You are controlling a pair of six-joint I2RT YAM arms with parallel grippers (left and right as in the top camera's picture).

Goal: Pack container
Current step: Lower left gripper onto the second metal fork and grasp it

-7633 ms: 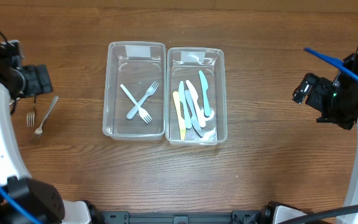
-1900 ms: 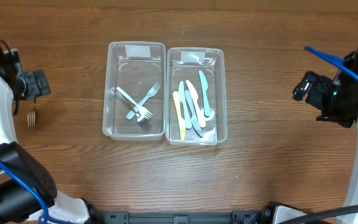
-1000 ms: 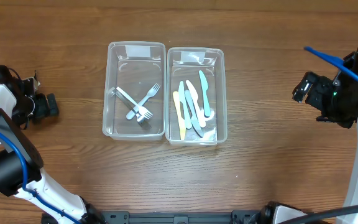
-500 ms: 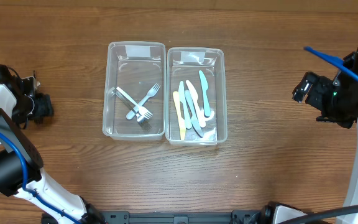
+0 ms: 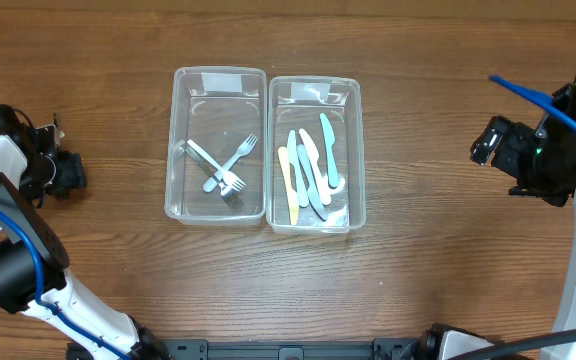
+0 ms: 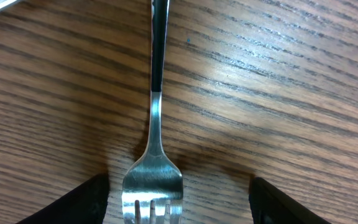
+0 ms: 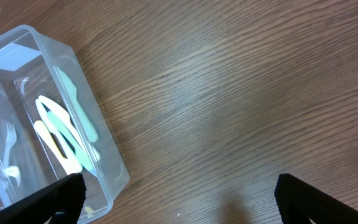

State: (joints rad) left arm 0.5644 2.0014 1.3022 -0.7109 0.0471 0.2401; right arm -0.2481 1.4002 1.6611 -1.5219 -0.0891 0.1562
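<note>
From above, two clear containers sit side by side in the middle of the wooden table (image 5: 428, 280). The left container (image 5: 173, 140) holds crossed forks (image 5: 224, 170), and the right container (image 5: 359, 150) holds pastel plastic knives (image 5: 310, 170). The left gripper (image 5: 66, 172) is down at the table's far left edge, well away from both. The right gripper (image 5: 486, 140) hangs off to the right.

The left wrist view shows a metal fork (image 6: 153, 155) lying flat on the wood. The gripper's fingers (image 6: 86, 202) stand apart on either side of its head, not touching it.

In the right wrist view the jaws are spread wide over bare wood, holding nothing. A corner of the knife container (image 7: 107, 158) is at the left.
</note>
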